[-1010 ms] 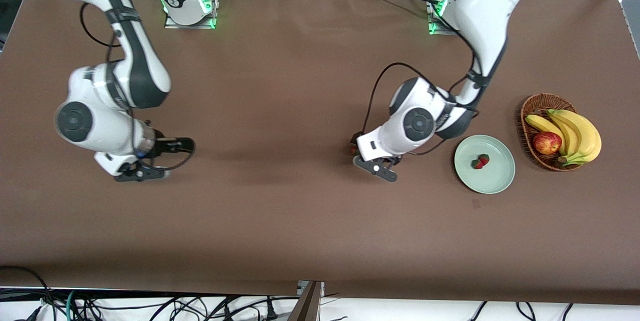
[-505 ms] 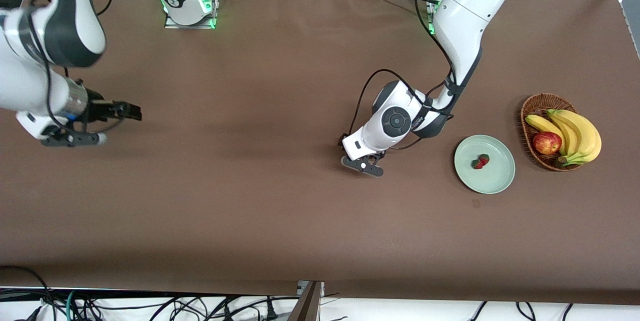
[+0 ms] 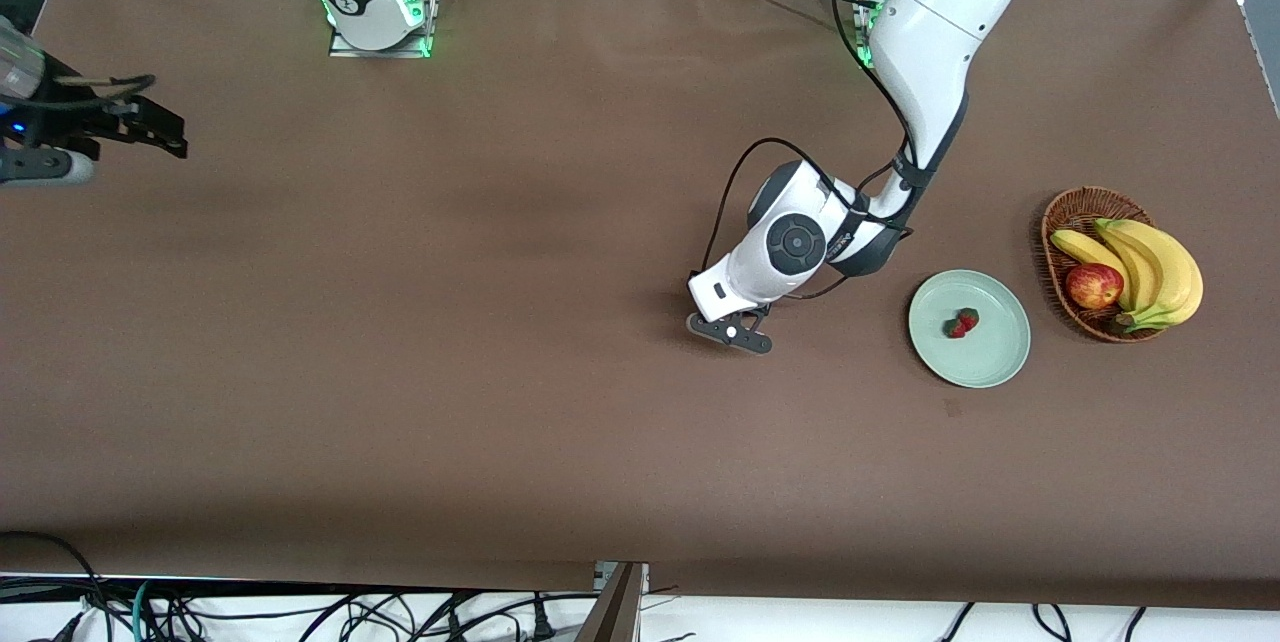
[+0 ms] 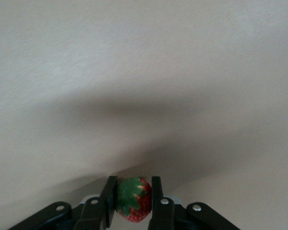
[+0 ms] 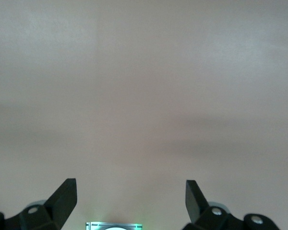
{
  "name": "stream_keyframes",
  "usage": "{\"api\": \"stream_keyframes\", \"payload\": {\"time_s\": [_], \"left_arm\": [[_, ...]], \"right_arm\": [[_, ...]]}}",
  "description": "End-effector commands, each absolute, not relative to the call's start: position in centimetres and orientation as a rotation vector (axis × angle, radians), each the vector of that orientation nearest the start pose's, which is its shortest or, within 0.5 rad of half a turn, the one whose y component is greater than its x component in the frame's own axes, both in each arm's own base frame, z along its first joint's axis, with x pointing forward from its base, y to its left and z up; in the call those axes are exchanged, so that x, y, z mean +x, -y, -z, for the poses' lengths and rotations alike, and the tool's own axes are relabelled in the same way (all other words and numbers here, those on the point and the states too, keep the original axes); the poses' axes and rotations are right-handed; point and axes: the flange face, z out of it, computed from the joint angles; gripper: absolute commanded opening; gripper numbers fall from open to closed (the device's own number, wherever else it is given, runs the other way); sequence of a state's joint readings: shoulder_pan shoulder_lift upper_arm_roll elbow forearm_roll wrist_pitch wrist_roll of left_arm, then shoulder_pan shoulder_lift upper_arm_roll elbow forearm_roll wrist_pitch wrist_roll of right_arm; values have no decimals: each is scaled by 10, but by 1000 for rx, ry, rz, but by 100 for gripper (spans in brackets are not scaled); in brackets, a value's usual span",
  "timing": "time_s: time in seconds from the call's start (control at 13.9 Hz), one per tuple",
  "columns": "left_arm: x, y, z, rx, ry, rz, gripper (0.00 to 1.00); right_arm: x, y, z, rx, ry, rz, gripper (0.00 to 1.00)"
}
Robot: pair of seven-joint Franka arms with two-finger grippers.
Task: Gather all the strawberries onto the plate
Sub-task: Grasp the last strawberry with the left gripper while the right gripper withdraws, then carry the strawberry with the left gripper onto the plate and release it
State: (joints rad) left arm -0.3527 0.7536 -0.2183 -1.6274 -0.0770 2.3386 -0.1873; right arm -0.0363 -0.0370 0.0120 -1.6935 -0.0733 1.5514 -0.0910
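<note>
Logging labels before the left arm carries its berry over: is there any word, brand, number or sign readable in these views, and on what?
None readable.
plate: plain, no print.
basket: no label.
apple, bananas: no sticker visible.
table cover: plain brown, no text.

Two strawberries (image 3: pixel 962 323) on the plate (image 3: pixel 995 362) (basket (image 3: pixel 1062 222) beside it).
</note>
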Motion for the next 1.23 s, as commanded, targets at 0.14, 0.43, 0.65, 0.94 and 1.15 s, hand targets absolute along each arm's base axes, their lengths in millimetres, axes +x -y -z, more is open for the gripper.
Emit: {"api": "stream_keyframes", "payload": {"time_s": [0.14,0.43,0.65,0.94,1.15], "left_arm": [[616,264,-254,-3206,-678,-303,2],[630,164,-264,-3101,-1034,-477,2],[635,103,-257,-2998,-1274,-508,4],[643,32,-240,-2882,-1462,-510,5],[646,12,-227,-2859,-1562,-464,99]], "right_arm": [[550,34,-591,-3198,31,-215,100],[544,35,-610,-3186,37,-276,100],[542,26,-613,-3170,59,-290,100],[543,25,-619,-3174,69,-268,100],[544,26,-619,-3176,61,-266,100]]}}
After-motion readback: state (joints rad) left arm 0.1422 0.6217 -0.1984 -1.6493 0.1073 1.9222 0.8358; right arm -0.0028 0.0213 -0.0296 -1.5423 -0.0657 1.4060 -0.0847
